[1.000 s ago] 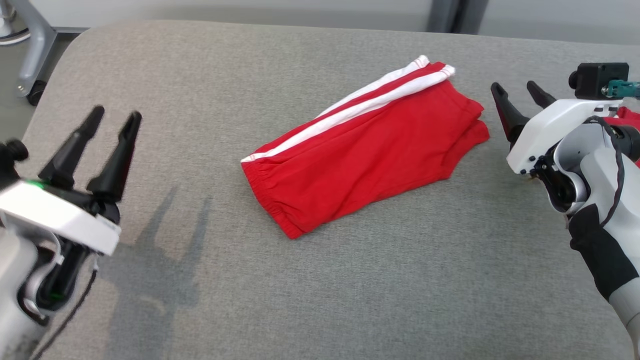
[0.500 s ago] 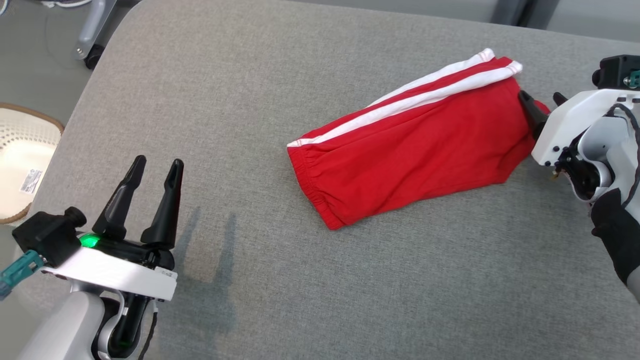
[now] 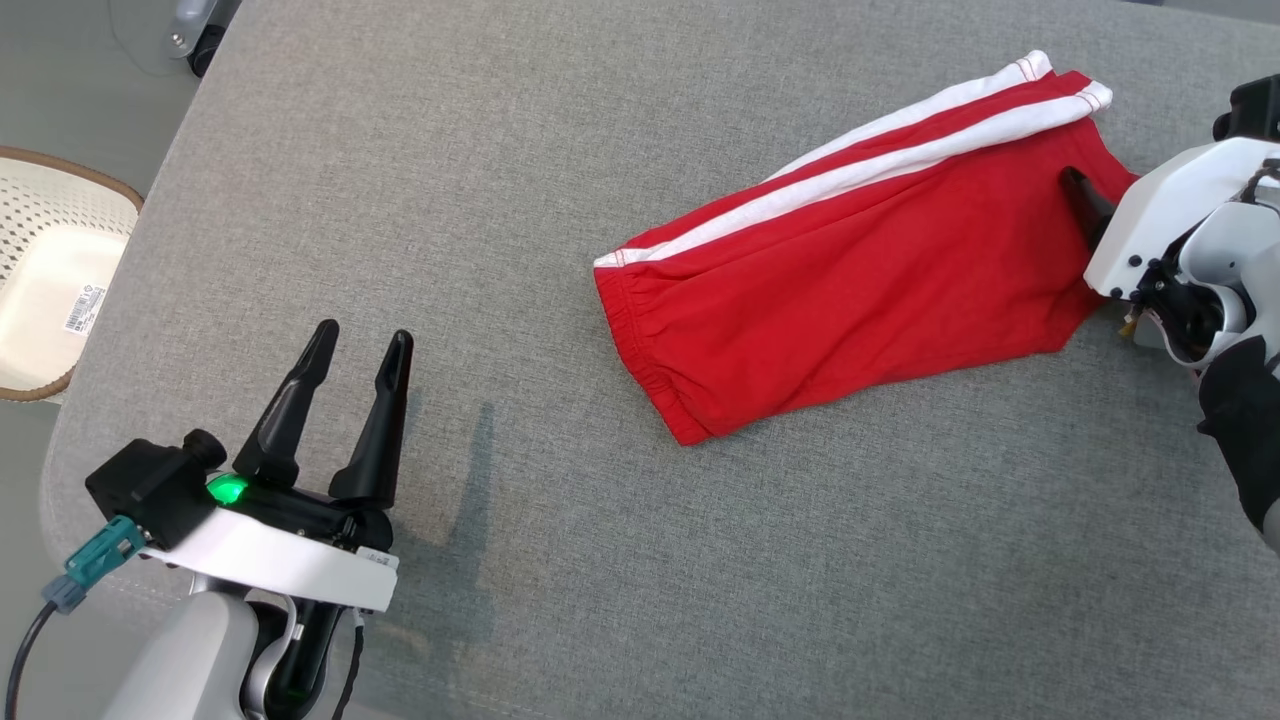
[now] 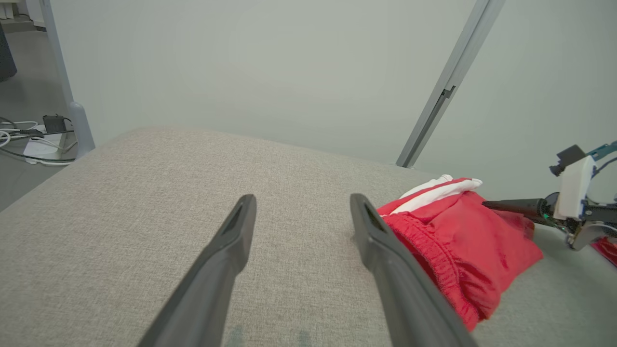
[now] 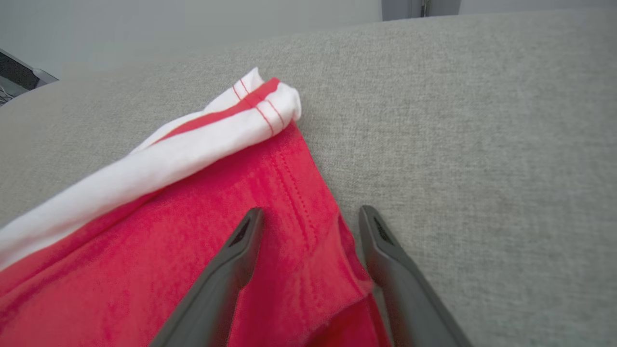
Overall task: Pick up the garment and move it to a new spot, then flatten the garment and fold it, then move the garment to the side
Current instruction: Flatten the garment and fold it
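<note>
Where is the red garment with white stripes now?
Head view: the red striped garment lies right of centre on the grey fabric table, hem at the open right gripper.

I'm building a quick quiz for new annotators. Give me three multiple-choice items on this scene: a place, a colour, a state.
1. Where is the right gripper? A. at the garment's hem end, opposite the elastic waistband. B. at the waistband. C. over the garment's middle.
2. What colour are the garment's stripes? A. blue. B. white. C. black.
3. The left gripper is: A. shut on the garment. B. shut, empty. C. open, empty.
Answers: A, its fingers straddle the hem edge; B, white bands run along the red cloth; C, its fingers stand apart over bare table.
</note>
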